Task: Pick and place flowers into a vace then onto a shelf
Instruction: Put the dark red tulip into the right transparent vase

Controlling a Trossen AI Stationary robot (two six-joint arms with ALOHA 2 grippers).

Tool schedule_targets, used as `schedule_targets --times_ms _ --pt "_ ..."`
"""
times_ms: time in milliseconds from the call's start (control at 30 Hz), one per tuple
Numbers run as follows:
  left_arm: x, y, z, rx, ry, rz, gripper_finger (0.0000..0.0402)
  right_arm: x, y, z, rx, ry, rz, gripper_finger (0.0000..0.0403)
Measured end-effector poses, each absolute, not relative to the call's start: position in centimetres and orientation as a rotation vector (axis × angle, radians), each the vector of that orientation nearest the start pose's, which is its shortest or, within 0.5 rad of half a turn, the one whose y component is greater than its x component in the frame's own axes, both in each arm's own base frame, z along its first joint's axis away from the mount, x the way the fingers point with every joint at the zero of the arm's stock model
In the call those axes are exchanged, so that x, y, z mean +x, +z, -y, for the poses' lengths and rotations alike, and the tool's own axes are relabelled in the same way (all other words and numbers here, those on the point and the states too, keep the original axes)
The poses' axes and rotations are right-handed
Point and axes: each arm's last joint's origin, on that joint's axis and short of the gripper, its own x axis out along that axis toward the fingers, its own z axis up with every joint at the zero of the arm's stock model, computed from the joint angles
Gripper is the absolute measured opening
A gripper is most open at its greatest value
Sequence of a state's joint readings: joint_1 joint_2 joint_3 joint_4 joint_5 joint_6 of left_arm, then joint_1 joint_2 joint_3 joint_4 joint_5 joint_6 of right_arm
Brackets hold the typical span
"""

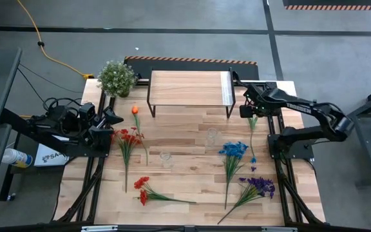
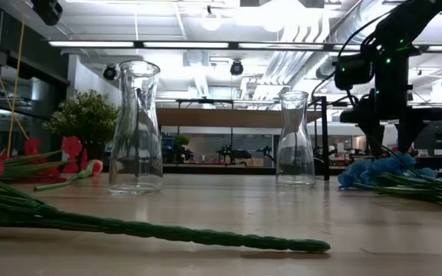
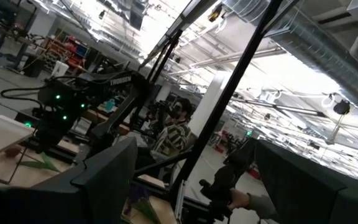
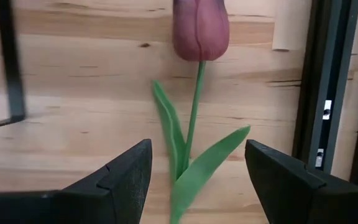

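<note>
The right gripper [image 4: 194, 180] is hanging part open over the bud [image 4: 200, 28] beside the shelf [image 1: 189, 87], upper right. The left gripper [image 1: 110, 118] is waiting at the left edge, fingers spread and empty.

Dark red bud [image 4: 200, 28]: top cut off by wrist pic edge, stem base hidden btwn right hand [image 4: 197, 180] fingers. Green stem [image 2: 152, 228] in low view runs off the frame edge, bloom partly seen. Person [image 3: 174, 127] behind right arm: blurred. Clear vases [image 1: 212, 136] on worktop barely readable from above.
</note>
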State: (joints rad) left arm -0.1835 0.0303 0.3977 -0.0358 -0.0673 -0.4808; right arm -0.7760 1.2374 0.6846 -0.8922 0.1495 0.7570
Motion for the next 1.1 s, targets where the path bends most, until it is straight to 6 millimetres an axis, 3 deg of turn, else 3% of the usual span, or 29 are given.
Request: schedule_targets --times_ms 300,633,967,1100 --pt "5.5 28.5 0.8 -0.518 -0.180 0.272 0.0358 13.1 16.4 14.8 1.053 -1.306 -1.134 0.0248" --pt "5.5 28.4 0.8 -0.538 -0.183 0.269 0.0358 11.8 16.3 16.3 1.134 -1.252 -1.102 0.0248" --pt "5.5 28.4 0.8 -0.539 -0.184 0.269 0.0358 11.2 16.3 16.9 1.139 -1.287 -1.082 0.0248" --pt "5.5 28.4 0.8 -0.540 -0.184 0.269 0.0358 11.0 15.3 16.5 1.148 -1.278 -1.072 0.0248"
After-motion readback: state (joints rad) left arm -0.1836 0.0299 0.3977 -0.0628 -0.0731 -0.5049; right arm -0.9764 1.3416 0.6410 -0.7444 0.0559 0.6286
